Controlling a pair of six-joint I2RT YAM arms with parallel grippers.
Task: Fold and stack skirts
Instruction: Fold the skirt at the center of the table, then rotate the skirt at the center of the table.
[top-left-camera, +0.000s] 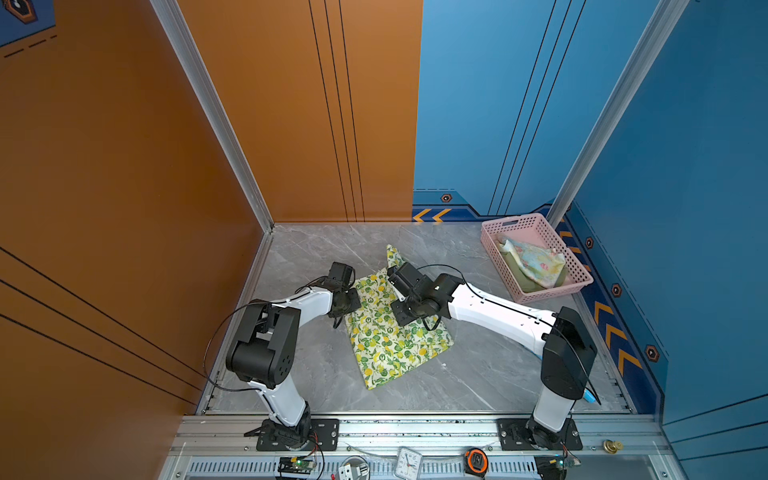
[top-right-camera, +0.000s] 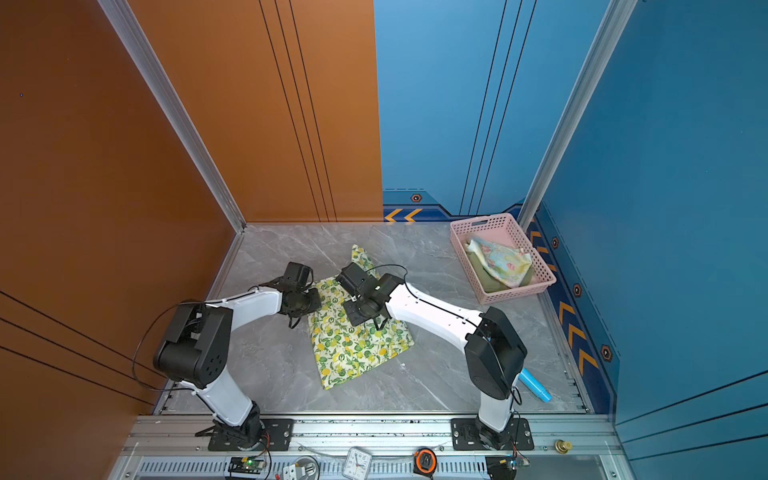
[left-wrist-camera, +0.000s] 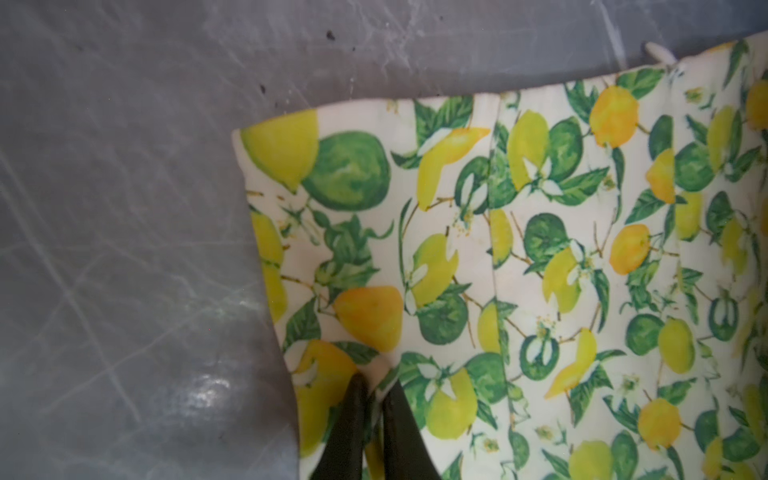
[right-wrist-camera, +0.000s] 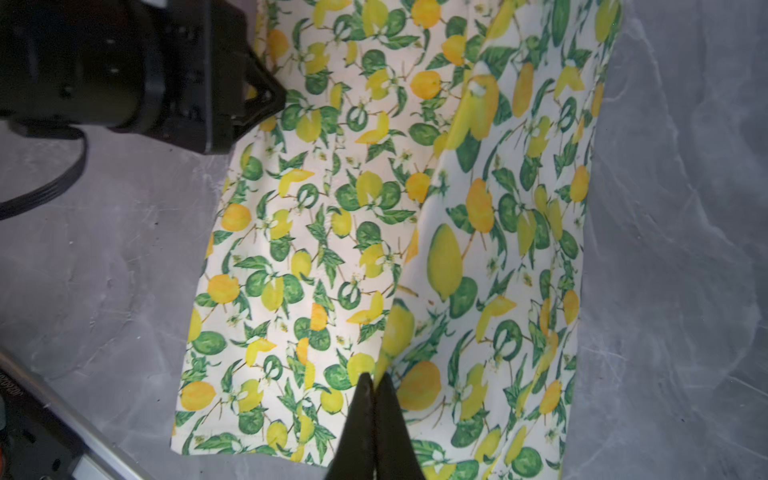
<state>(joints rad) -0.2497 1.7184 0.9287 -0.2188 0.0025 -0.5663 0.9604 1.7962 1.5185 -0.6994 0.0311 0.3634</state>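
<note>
Mid-table (top-left-camera: 316, 374) in both top views: lemon skirt (top-left-camera: 386, 345) (top-right-camera: 353, 349), lying rumpled, broad end toward 6 o'clock, a narrow peak of cloth raised at 12 o'clock. Flat on the grey marble along the 6 o'clock half; partly hidden under both wrists across the 12 o'clock half.

Pinched at its 10 o'clock edge by left gripper (left-wrist-camera: 376, 384): dark fingers (left-wrist-camera: 353, 419) nearly together, a small ridge of print caught between them, just in from a corner of the cloth.

Pinched nearer its middle, toward 1 o'clock, by right gripper (right-wrist-camera: 374, 380): fingers pressed tight together on a fold, a raised crease running away from the tips across the print. Visible across the skirt in the right wrist view: black housing of the left arm (right-wrist-camera: 124, 70), overlapping the cloth's edge.

At the table's 2 o'clock corner, beside the blue wall (top-left-camera: 685, 208): pink basket (top-left-camera: 540, 226). Inside: floral skirt (top-left-camera: 536, 259), crumpled, on top of olive skirt (top-left-camera: 521, 284), olive showing only at the margins beneath.

At 5 o'clock on the table, behind the right arm (top-right-camera: 494, 353): blue tube (top-right-camera: 536, 384). Beyond the table edge at 6 o'clock, on the rail (top-left-camera: 415, 432): white clock (top-left-camera: 409, 461) and orange tape measure (top-left-camera: 476, 459).
</note>
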